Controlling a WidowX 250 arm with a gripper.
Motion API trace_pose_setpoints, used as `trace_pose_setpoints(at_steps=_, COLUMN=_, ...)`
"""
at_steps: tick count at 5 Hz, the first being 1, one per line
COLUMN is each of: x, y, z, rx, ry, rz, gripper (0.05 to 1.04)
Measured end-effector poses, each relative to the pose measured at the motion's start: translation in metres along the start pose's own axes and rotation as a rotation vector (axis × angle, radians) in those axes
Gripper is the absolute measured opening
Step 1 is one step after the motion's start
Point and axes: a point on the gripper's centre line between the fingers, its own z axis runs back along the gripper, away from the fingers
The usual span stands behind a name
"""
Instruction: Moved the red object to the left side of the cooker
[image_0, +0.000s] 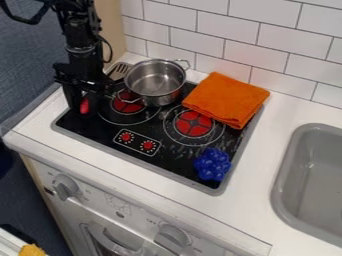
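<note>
One red object (85, 106) lies low at the gripper (83, 107), by the left edge of the cooker (175, 159), a little back from its front left corner. That is the side the task names, so the gripper's place there suits setting the thing down; I judge the job nearly finished, with release and a clear lift as what would remain. Whether the gripper is wide, narrow or clamped on the object, I cannot tell. Nor can I tell whether the object bears on the cooker or hangs just above it.

The metal pot (155, 82) sits towards the cooker's back edge, partly over the left burner (128, 104), which leaves the left edge as the likelier spot for something small. Its near handle points towards the gripper, so a sideways exit could catch it; straight up looks safer. The orange cloth (226, 99) lies over the back right corner and the blue object (212, 164) sits near the front right corner, both well apart from this work.

As for its looks, the object is bright red, small beside the pot, and seems longer than wide, standing roughly upright. Dark parts of the gripper hide some of it, so its full shape is unclear.
</note>
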Motion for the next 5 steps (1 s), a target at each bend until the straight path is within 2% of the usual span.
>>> trace_pose_setpoints(at_steps=1, x=-0.005, y=0.0, z=0.002, rx=0.012, ry=-0.005, rz=-0.009, gripper=0.968)
trace_pose_setpoints(at_steps=2, x=-0.009, y=0.0, z=0.018, rx=0.031, ry=-0.041, rz=-0.013, gripper=1.002)
trace_pose_setpoints(at_steps=3, x=-0.009, y=-0.004, z=0.052, rx=0.01, ry=-0.107, rz=-0.011, gripper=1.0)
trace_pose_setpoints(at_steps=4, x=-0.011, y=-0.012, z=0.058, rx=-0.047, ry=-0.113, rz=-0.041, gripper=1.0)
trace_pose_setpoints(at_steps=5, x=-0.012, y=-0.012, z=0.059, rx=-0.046, ry=-0.1, rz=-0.054, gripper=1.0)
